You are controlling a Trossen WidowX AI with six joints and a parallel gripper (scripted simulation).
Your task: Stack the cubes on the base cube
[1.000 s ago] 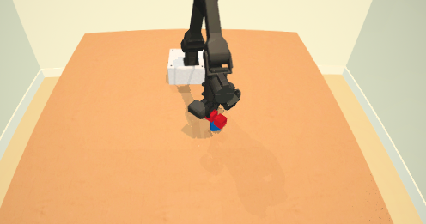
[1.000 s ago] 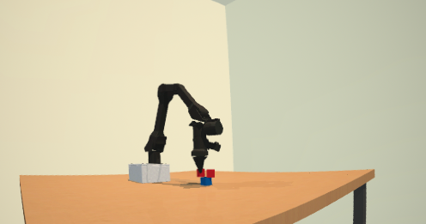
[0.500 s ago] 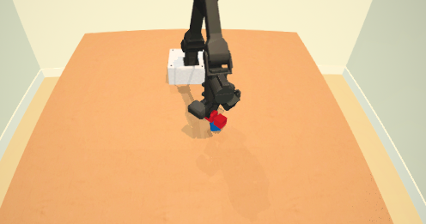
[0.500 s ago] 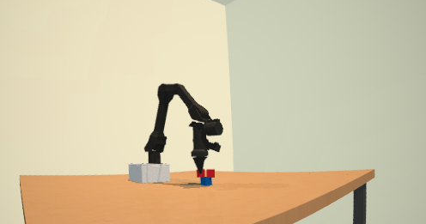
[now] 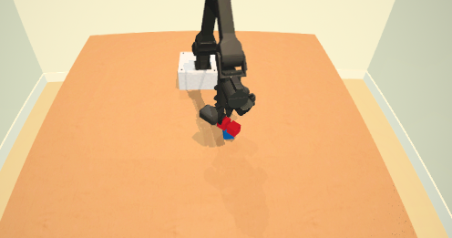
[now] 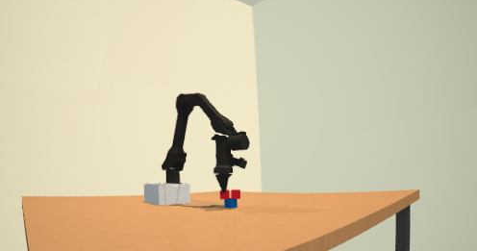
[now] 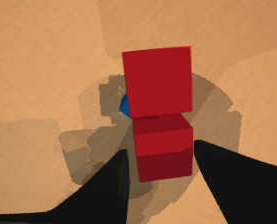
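The blue base cube [image 5: 228,135] [image 6: 231,203] [image 7: 124,106] stands on the table, mostly hidden in the wrist view. One red cube [image 5: 233,129] [image 6: 236,194] [image 7: 159,82] sits on its top, on the side away from the arm's base. The other red cube [image 5: 225,123] [image 6: 222,194] [image 7: 164,160] is on its arm side, looks level, and stands at the same height in the exterior view. A narrow gap shows between the red cubes there. My gripper [image 5: 222,120] [image 6: 224,190] [image 7: 161,151] is open around this second cube, with slight space beside both fingers in the wrist view.
The arm's white base block [image 5: 197,79] [image 6: 165,194] stands behind the cubes on the orange table [image 5: 137,174] [image 6: 120,222]. The arm reaches over from it, and its shadows fall around the stack.
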